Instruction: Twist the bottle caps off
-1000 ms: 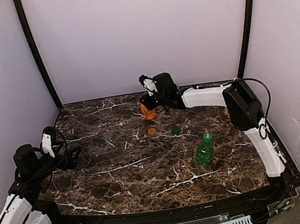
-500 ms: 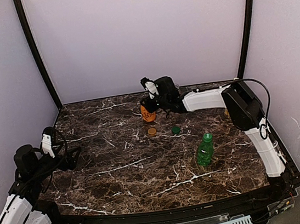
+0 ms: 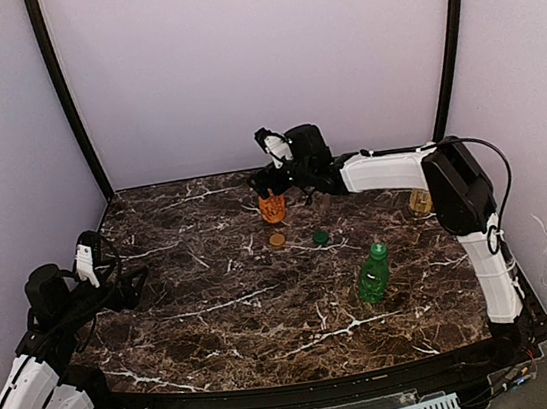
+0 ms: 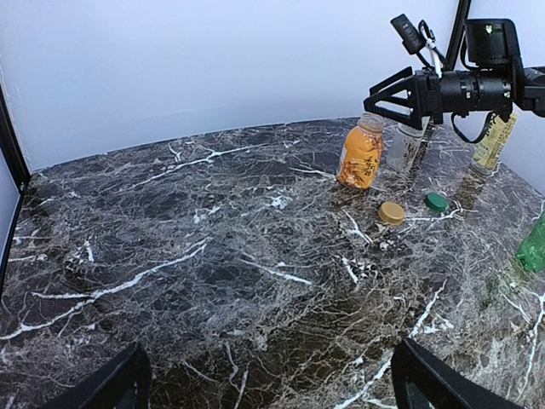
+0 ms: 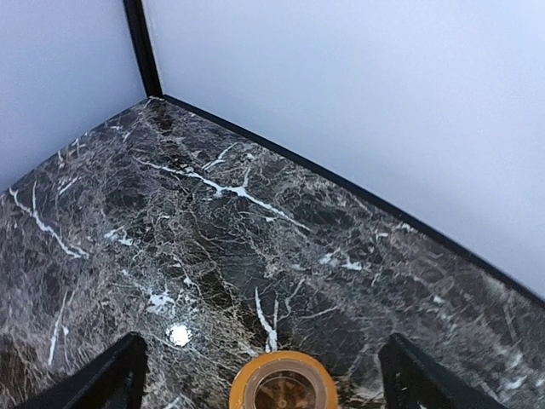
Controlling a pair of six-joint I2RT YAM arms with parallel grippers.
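An uncapped orange bottle (image 3: 272, 208) stands upright at the back of the marble table (image 3: 217, 313). My right gripper (image 3: 269, 185) hovers just above it, open, its fingers wide on either side of the bottle's open mouth (image 5: 283, 385) without touching. A tan-gold cap (image 3: 276, 238) and a dark green cap (image 3: 320, 238) lie loose in front of the bottle. A green bottle (image 3: 372, 277) at the right wears a bright green cap (image 3: 378, 249). My left gripper (image 3: 135, 283) rests open and empty at the table's left side.
A clear bottle (image 4: 407, 146) stands just to the right of the orange bottle (image 4: 359, 158). A yellowish bottle (image 3: 419, 201) stands by the right wall, beside my right arm (image 3: 390, 171). Black frame posts and pale walls close in the back and sides.
My right gripper has opened and let go of the orange bottle, which now stands on its own. The gripper sits slightly higher and to the right. The left arm has not moved.
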